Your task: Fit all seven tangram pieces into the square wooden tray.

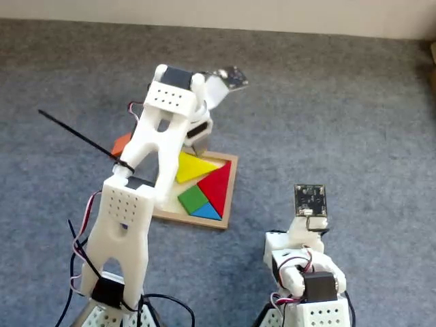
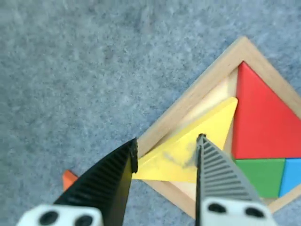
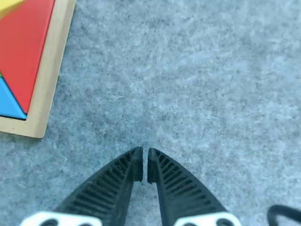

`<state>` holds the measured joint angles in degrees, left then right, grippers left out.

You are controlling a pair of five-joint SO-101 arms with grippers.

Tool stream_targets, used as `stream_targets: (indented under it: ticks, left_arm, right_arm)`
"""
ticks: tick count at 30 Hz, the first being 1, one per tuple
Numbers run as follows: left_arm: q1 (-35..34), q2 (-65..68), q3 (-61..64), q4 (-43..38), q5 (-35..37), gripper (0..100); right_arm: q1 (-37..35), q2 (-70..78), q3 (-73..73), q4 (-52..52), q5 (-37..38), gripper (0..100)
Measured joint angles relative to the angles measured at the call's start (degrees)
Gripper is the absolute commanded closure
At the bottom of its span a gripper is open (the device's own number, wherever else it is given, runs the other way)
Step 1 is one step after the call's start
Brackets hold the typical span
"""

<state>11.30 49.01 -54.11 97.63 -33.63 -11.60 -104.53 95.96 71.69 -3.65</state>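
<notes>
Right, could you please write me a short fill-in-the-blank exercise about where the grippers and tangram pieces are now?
1. The left gripper stands ____ over the yellow triangle.
2. The right gripper is ____, with nothing in it, above the carpet.
3. The orange piece lies ____ the tray.

Missing words: open; shut; outside.

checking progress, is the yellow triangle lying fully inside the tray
No, one corner of the yellow triangle lies over the wooden rim of the tray instead of sitting inside it.
</notes>
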Motion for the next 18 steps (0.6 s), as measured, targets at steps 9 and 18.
stream_targets:
  ticks: [9, 18]
  left_arm:
    - [-5.6, 0.0, -4.0, 2.0, 0.2, 80]
    - [-11.9, 0.0, -3.7, 2.6, 3.9, 80]
  right_arm:
    - [0.0, 0.0, 0.0, 0.0, 0.0, 96.4]
    - [0.0, 0.0, 0.0, 0.0, 0.0, 96.4]
